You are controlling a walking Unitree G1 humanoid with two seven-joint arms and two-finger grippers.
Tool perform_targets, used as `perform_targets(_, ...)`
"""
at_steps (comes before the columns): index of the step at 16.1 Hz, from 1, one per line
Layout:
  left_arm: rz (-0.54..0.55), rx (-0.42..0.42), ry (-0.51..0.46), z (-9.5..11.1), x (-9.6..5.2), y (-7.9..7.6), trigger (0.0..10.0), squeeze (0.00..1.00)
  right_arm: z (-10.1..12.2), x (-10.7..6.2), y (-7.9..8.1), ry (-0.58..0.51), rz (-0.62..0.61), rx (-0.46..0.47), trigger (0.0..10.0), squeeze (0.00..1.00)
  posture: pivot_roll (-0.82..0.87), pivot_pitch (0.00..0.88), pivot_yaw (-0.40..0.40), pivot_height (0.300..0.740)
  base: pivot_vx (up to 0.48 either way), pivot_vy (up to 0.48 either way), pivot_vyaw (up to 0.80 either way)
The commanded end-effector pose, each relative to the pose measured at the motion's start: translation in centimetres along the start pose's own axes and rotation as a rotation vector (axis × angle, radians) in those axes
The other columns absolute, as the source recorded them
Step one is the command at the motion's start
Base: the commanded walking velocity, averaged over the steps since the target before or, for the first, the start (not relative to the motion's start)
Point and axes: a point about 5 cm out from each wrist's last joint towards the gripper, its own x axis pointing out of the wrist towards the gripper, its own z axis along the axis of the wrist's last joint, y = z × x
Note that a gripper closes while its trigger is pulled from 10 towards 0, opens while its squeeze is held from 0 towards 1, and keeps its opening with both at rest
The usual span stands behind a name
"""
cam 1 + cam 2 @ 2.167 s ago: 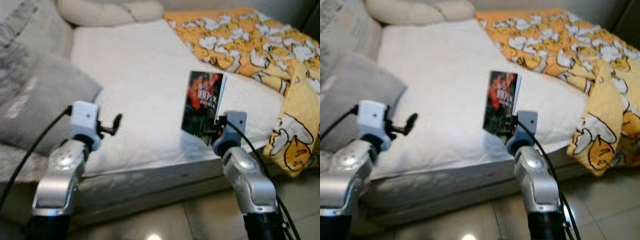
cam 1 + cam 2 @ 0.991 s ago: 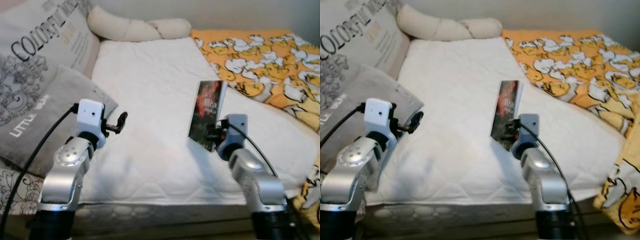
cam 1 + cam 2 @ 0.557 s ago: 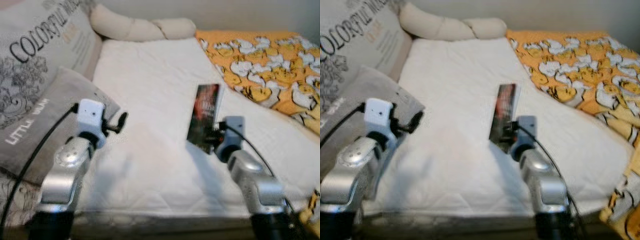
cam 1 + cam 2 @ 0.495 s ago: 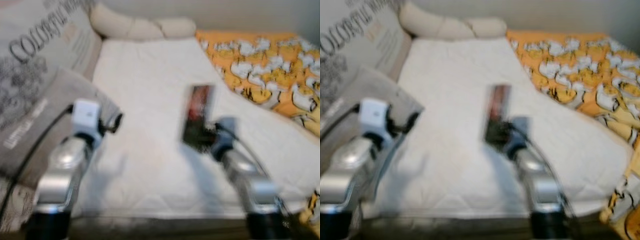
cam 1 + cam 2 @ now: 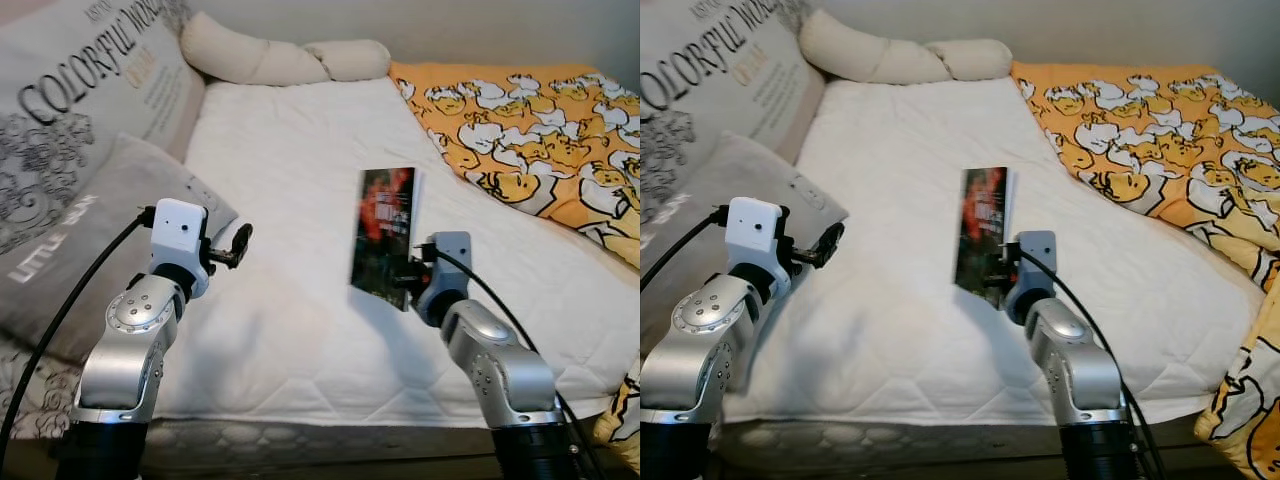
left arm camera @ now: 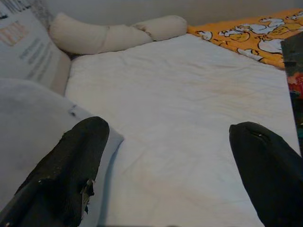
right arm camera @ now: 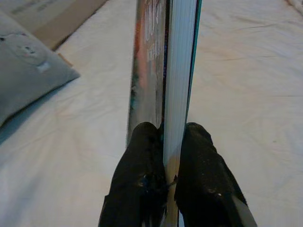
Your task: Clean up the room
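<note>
Right pincer (image 7: 169, 161) clamped on the lower edge of a paperback book (image 5: 385, 236), held upright above the white mattress (image 5: 290, 200), probably for carrying off during tidying. Left pincer (image 6: 165, 175) spread open, holding nothing, beside the grey pillow (image 5: 70, 240) at the mattress edge.

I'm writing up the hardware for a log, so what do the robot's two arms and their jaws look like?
Both arms are silver metal with rounded joints. The left arm ends in a white boxy wrist module, the right arm in a grey one. A black cable runs along each. The left gripper and right gripper have long, matte black jaws with scuffed surfaces.
</note>
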Motion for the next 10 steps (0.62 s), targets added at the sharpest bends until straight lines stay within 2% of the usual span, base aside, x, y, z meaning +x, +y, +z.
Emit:
perform_targets(1,0.006,0.01,0.012,-0.02,-0.1,0.19,10.0,0.0,1.12,-0.18,0.16,-0.045,0.009,-0.015,10.0,0.0,0.06,0.0,0.007,0.74,0.0,0.0,0.0)
perform_targets(4,-0.006,0.015,0.018,-0.15,-0.23,-0.15,10.0,0.0,0.98,-0.32,-0.13,-0.046,-0.012,0.013,10.0,0.0,0.07,0.0,0.004,0.74,0.0,0.0,0.0)
perform_targets(8,-0.015,0.01,0.016,-0.13,-0.27,-0.24,10.0,0.0,0.85,-0.39,-0.12,-0.036,-0.006,-0.017,10.0,0.0,0.06,0.0,0.009,0.74,0.0,0.0,0.0)
perform_targets(10,-0.033,0.006,0.024,-0.14,-0.33,-0.4,10.0,0.0,1.52,-0.41,0.18,-0.06,0.011,0.024,10.0,0.0,0.07,0.0,0.004,0.74,0.0,0.0,0.0)
